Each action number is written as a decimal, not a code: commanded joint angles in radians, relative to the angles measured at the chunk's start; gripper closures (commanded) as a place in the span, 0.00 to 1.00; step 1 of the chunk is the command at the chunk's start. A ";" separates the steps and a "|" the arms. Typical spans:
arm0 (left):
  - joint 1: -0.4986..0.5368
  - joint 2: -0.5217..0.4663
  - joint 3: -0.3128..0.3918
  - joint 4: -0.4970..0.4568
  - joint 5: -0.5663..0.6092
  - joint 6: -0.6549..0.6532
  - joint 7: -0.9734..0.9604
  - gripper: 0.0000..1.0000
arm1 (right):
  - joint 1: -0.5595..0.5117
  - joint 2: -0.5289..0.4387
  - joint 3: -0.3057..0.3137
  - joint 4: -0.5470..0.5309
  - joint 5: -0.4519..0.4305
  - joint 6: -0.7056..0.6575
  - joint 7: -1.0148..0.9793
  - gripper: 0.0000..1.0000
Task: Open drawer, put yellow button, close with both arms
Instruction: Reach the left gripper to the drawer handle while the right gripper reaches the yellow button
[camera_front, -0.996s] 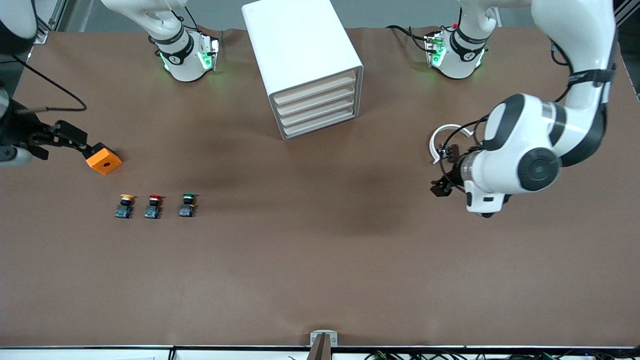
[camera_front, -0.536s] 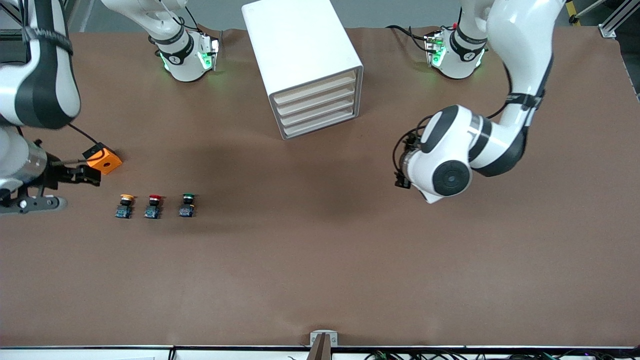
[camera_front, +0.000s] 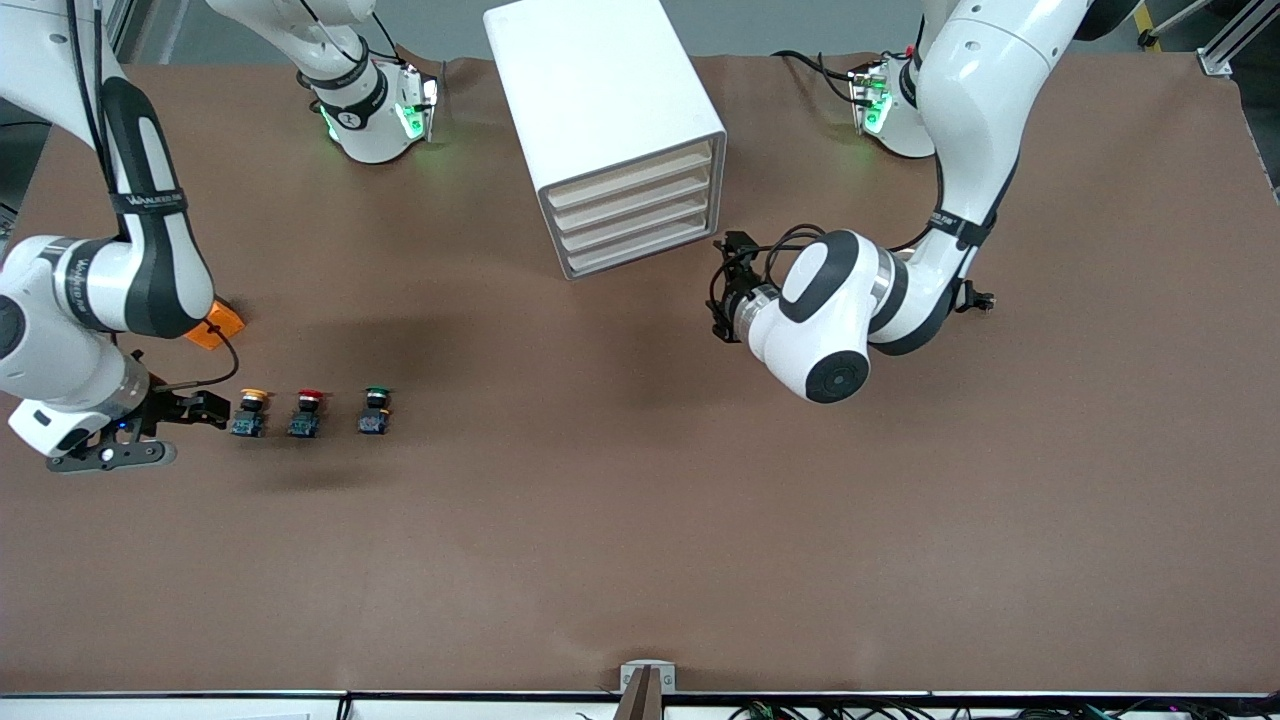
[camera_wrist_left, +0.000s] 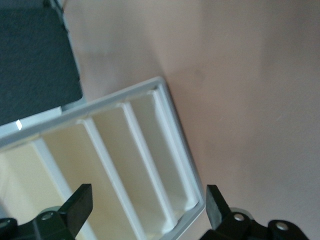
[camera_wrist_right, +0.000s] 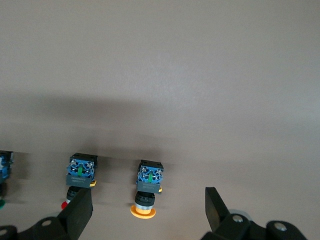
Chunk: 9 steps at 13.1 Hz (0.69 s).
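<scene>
The tall white cabinet (camera_front: 600, 90) stands at the table's back middle with all four drawers shut; the uppermost drawer (camera_front: 632, 172) has a beige front. The yellow button (camera_front: 250, 408) lies in a row with a red-capped and a green-capped one. My right gripper (camera_front: 205, 410) is open and empty, well above the table near the yellow button on the right arm's end. In the right wrist view the yellow button (camera_wrist_right: 146, 192) lies just ahead of the open gripper (camera_wrist_right: 147, 205). My left gripper (camera_front: 722, 287) is open and empty, in front of the cabinet's drawers. The left wrist view shows the open gripper (camera_wrist_left: 148, 200) facing the cabinet (camera_wrist_left: 172, 130).
The red-capped button (camera_front: 308, 410) and the green-capped button (camera_front: 375, 408) lie beside the yellow one, toward the table's middle. An orange block (camera_front: 220, 326) sits farther from the front camera than the buttons, partly hidden by the right arm.
My right gripper moved from beside the orange block to above the table near the yellow button. My left arm swung from its end of the table to the front of the cabinet.
</scene>
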<state>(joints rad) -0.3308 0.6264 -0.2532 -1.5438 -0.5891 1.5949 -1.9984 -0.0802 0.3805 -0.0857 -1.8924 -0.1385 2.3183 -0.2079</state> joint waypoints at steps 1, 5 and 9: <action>-0.039 0.035 0.006 0.031 -0.124 -0.023 -0.043 0.00 | -0.026 0.021 0.014 -0.057 -0.020 0.088 -0.007 0.00; -0.062 0.064 0.006 0.030 -0.292 -0.026 -0.071 0.09 | -0.049 0.055 0.015 -0.086 -0.018 0.113 -0.007 0.00; -0.100 0.096 0.006 0.030 -0.360 -0.059 -0.112 0.27 | -0.066 0.086 0.015 -0.194 -0.001 0.309 0.002 0.00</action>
<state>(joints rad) -0.4038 0.6983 -0.2533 -1.5412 -0.9277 1.5742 -2.0735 -0.1175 0.4665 -0.0856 -2.0251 -0.1379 2.5461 -0.2073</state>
